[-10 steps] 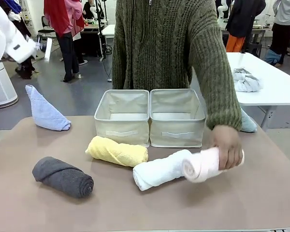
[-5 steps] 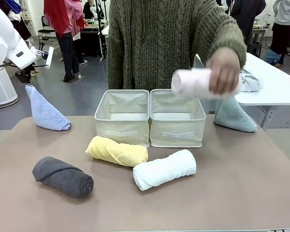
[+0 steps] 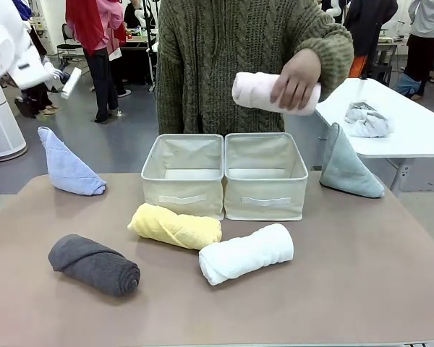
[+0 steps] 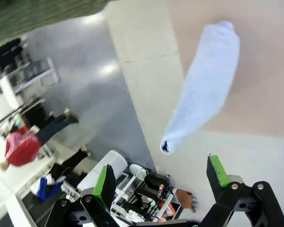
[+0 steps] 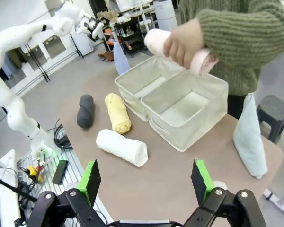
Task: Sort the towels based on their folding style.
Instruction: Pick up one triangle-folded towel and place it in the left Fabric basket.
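Pink towel (image 3: 254,91): pale pink, rolled into a cylinder, lying level in the air at 12 o'clock from the two bins. It seems to hang over the right bin (image 3: 265,189), though the depth is hard to judge.
Hand (image 3: 296,78): the person's, in a green knitted sleeve, wrapped over one end of the pink towel.
Bins: left bin (image 3: 182,191) and right bin side by side and touching, cream fabric, both open at the top.
Yellow towel (image 3: 177,226): a cylinder lying at 7 o'clock from the bins, just beside the left bin's near wall.
White towel (image 3: 246,253): a cylinder at 6 o'clock, just beside the yellow one.
Dark grey towel (image 3: 94,264): a cylinder at 8 o'clock, apart from the others, its spiral end at 4 o'clock.
Blue towel (image 3: 65,170): light blue cone at 9 o'clock, near the table (image 3: 347,289) edge, tip up.
Grey-green towel (image 3: 346,172): pale cone at 3 o'clock, tip up.
Left fingers (image 4: 161,176): spread wide, nothing between them, above the blue towel.
Right fingers (image 5: 146,178): spread wide, nothing between them, well back from the bins.
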`<state>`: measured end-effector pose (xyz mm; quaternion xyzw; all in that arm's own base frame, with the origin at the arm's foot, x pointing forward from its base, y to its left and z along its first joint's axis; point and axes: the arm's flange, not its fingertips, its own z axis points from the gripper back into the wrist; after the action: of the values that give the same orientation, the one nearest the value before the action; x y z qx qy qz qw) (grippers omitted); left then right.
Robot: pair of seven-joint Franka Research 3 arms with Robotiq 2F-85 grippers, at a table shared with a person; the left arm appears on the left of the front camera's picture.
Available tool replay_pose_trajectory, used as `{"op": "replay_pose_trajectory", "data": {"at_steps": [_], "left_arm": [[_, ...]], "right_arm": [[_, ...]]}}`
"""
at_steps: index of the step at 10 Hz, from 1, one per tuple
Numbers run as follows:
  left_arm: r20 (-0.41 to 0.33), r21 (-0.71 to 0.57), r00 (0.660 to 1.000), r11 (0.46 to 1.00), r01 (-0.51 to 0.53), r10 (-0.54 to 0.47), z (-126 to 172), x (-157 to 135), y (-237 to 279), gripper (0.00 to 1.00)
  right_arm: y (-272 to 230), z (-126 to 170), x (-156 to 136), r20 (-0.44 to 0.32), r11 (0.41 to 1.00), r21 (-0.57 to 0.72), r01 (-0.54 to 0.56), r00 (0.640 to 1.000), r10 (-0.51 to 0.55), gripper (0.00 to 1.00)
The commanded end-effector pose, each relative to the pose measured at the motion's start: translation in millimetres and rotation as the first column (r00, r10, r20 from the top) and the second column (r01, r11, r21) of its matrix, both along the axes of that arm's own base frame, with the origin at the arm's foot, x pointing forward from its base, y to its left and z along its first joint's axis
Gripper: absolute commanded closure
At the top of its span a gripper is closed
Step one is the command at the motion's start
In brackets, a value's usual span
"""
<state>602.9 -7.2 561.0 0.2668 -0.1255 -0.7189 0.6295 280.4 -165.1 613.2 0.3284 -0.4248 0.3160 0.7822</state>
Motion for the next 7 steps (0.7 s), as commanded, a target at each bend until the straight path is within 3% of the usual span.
{"op": "replay_pose_trajectory", "data": {"at_steps": [1,3,7], "left_arm": [[-0.144,0.139,0.988,0.988,0.07,-0.05,36,50,17,0.0],[-0.149,0.172,0.98,0.973,0.156,-0.131,6,79,20,0.0],[-0.206,0.12,0.972,0.983,0.138,-0.112,-65,116,23,0.0]], "right_arm": [[0,0,2,0.016,1.0,0.015,-0.013,1.0,0.013,0.0],[0,0,2,0.016,1.0,0.015,-0.013,1.0,0.013,0.0],[0,0,2,0.016,1.0,0.015,-0.013,1.0,0.013,0.0]]}}
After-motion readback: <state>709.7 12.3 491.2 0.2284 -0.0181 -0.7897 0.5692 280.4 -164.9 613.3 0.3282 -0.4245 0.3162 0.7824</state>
